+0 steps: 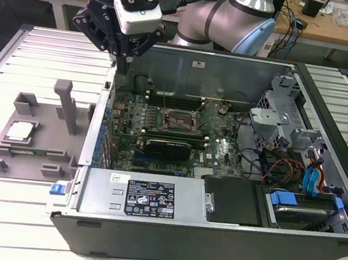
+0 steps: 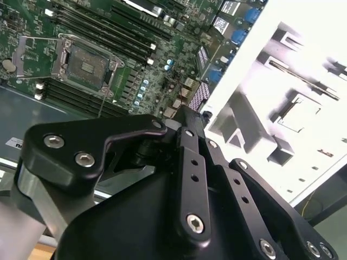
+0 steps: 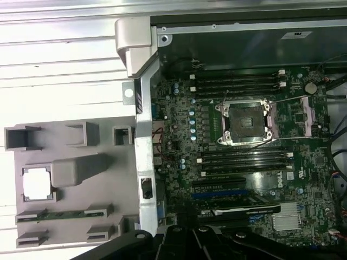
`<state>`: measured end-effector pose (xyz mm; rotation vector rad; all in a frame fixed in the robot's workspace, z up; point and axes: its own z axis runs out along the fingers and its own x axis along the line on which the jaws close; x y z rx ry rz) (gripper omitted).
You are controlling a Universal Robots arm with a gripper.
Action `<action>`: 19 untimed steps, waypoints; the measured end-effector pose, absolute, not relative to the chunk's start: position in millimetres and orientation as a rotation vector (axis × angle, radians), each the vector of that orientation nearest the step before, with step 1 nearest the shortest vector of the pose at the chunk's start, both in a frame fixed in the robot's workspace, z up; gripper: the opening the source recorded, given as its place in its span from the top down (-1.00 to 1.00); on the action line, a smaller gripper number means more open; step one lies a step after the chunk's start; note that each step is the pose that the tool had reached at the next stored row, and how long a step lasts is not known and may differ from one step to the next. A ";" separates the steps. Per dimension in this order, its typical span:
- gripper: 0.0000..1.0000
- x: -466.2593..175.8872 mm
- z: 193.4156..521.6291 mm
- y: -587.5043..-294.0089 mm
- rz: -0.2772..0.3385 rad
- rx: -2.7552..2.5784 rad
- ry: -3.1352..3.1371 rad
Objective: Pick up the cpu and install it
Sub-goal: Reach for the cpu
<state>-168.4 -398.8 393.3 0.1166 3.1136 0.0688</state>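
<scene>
Exterior view, read as a clock face with 12 o'clock at the far edge.

You have 1 silver-and-pale-blue robot arm (image 1: 240, 17) carrying 1 black linkage gripper (image 1: 124, 66). Its fingers are drawn together with nothing between them. It hangs over the far corner of 1 open grey-and-black metal computer case (image 1: 152, 198), just above the case wall that faces the tray.

The case lies on its side on 1 white slatted metal table (image 1: 44, 42). Inside it you see 1 green motherboard (image 1: 222, 152) with 1 black rectangular processor socket (image 1: 178, 121). The socket sits at about 4 o'clock from the gripper and well apart from it. In both wrist views its dark contact field is exposed and its metal load plate (image 3: 303, 114) lies swung open beside it. You can count 2 banks of long black memory slots, 1 bank (image 3: 238, 86) on each long side of the socket.

Outside the case, at its 9 o'clock, rests 1 grey plastic tray (image 1: 3, 159) with 1 tall upright post (image 1: 68, 106). The 1 small flat square cpu with a silvery-grey top (image 1: 20, 130) lies flat in a square recess of that tray, at about 8 o'clock from the gripper and well apart from it. The cpu is not touched by the gripper.
</scene>
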 end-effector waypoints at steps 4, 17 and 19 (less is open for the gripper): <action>0.79 -173.1 393.2 -398.9 0.069 0.117 3.114; 0.79 -190.5 393.3 -398.9 0.069 0.117 3.114; 0.79 -194.5 393.3 -398.8 0.069 0.117 3.114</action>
